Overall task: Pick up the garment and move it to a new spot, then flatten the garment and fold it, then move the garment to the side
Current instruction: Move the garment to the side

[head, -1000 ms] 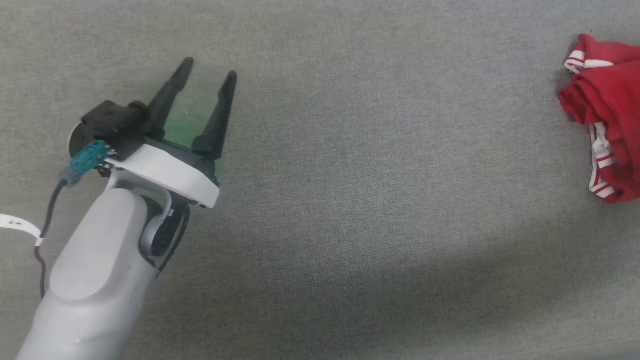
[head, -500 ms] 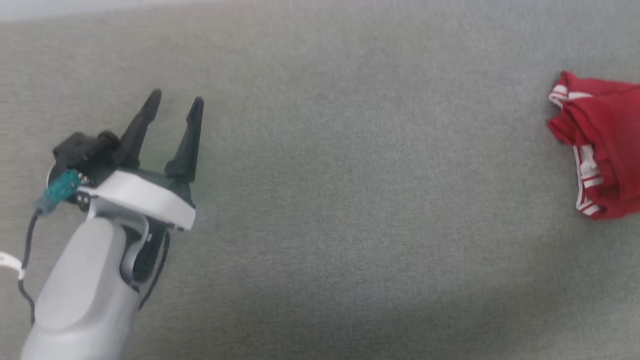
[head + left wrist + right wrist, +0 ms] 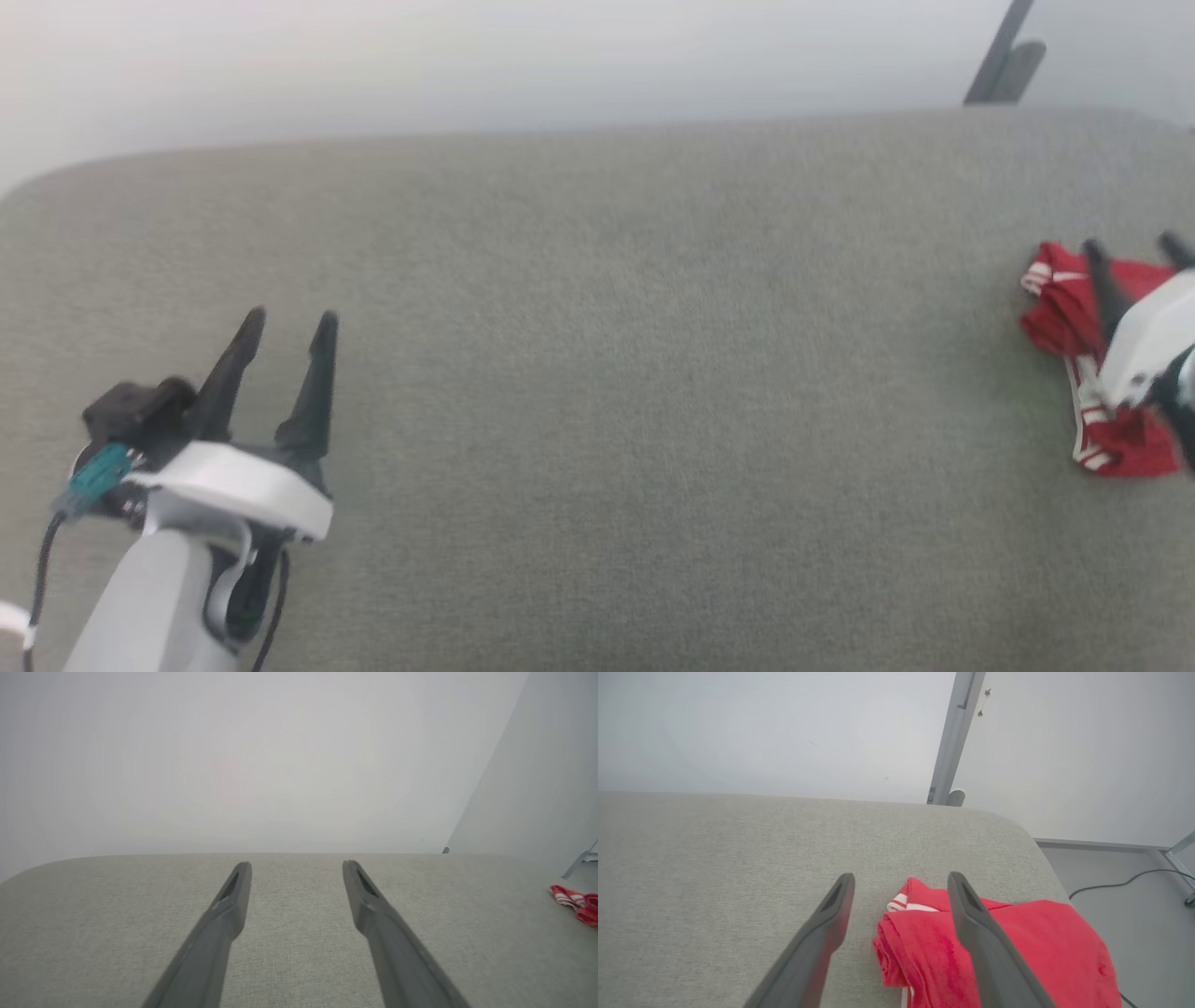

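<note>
Just beneath the open, empty right claw (image 3: 900, 879) lies the bundled shirt (image 3: 1041, 942); side placement seems done, so lift clear.

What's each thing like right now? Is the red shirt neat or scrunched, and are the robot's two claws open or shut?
garment: scrunched into a loose bundle, lying at the right end of the grey cushion, not gripped.
right gripper: open, at the garment's edge, clamping nothing.
left gripper: open, empty, over bare cushion far from the garment.
</note>
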Robot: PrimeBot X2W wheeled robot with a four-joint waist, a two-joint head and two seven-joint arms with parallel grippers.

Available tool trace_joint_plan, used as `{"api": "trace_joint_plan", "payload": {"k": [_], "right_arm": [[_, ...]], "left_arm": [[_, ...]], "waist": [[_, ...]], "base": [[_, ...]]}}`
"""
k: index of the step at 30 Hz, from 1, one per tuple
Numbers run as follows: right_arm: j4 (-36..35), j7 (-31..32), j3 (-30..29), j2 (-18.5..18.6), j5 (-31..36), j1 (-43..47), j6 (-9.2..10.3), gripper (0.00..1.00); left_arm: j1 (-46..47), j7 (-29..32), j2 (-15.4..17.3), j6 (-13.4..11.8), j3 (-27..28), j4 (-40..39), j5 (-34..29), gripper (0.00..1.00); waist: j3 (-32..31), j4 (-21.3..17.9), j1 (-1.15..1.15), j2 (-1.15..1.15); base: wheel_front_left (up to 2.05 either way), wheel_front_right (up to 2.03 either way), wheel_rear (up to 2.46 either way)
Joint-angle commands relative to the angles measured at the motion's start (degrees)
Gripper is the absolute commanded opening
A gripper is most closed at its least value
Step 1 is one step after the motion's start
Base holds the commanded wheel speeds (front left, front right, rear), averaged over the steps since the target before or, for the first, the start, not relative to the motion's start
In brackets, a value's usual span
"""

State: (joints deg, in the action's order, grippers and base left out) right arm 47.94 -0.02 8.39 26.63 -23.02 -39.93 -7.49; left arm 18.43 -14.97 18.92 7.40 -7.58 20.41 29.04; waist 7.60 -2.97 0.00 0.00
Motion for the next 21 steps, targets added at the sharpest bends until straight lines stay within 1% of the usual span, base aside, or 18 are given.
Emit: {"api": "trace_joint_plan", "payload": {"k": [1,6,8,15,21], "right_arm": [[-0.6,-0.8,0.3,-0.5,-0.5,1.5,-0.01,1.00],[-4.2,-3.6,1.5,-1.8,-1.9,6.8,-0.01,1.00],[-5.8,-5.1,1.8,-2.1,-2.2,8.8,-0.01,1.00],[-9.8,-9.5,0.8,-3.5,-1.0,15.7,-0.01,1.00],[-13.6,-11.4,-2.0,-5.8,1.0,21.4,-0.01,1.00]], "left_arm": [[-0.9,-0.2,0.5,0.1,0.5,-0.3,0.4,1.00],[-5.1,-0.2,1.9,0.1,1.1,-1.8,0.8,1.00],[-6.9,-0.2,2.5,0.1,1.9,-2.2,0.0,1.00],[-11.6,-0.2,1.9,0.1,5.7,-2.9,-2.6,1.00],[-14.6,-0.2,1.4,0.1,8.6,-3.2,-3.4,1.00]], "waist": [[-2.0,1.1,0.00,0.00],[-4.7,2.0,0.00,0.00],[-5.4,2.3,0.00,0.00],[-7.5,3.4,0.00,0.00],[-8.1,3.6,0.00,0.00]], "base": [[0.00,0.00,0.00],[0.00,0.00,0.00],[0.00,0.00,0.00],[0.00,0.00,0.00],[0.00,0.00,0.00]]}}
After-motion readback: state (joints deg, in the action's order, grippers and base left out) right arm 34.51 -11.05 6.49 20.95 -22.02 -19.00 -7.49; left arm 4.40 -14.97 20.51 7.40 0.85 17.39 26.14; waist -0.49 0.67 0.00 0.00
